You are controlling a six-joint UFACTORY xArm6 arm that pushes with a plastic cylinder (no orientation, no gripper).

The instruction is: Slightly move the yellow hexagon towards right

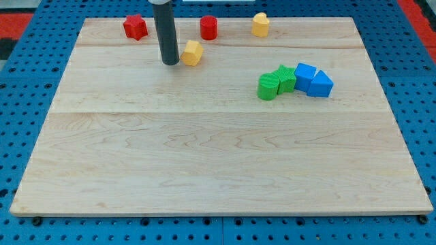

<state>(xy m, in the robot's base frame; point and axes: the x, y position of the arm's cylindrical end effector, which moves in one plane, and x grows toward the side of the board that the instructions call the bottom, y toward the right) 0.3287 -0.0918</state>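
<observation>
**Rod tip set just left of the yellow hexagon, ready to nudge it right**

Pincer there is none on this arm: it ends in a plain dark rod, so nothing opens, closes or holds anything. In the camera view, my tip [170,62] rests on the wooden board [218,170] near the view's top, just to the view's left of the yellow hexagon [193,52]. Whether the two touch or a sliver of gap remains, I cannot tell. That placement suits the task: a push from the left side would send the block towards the right.

A red star-like block [135,27] sits further to the view's left at the top edge, and a red cylinder [208,28] lies up and to the right of the hexagon. Another yellow block [260,24] stands further right. Well apart, on the view's right, two green blocks [276,83] and two blue blocks [313,79] huddle together, touching.

Only a short push seems needed, judging by the word "slightly".
</observation>
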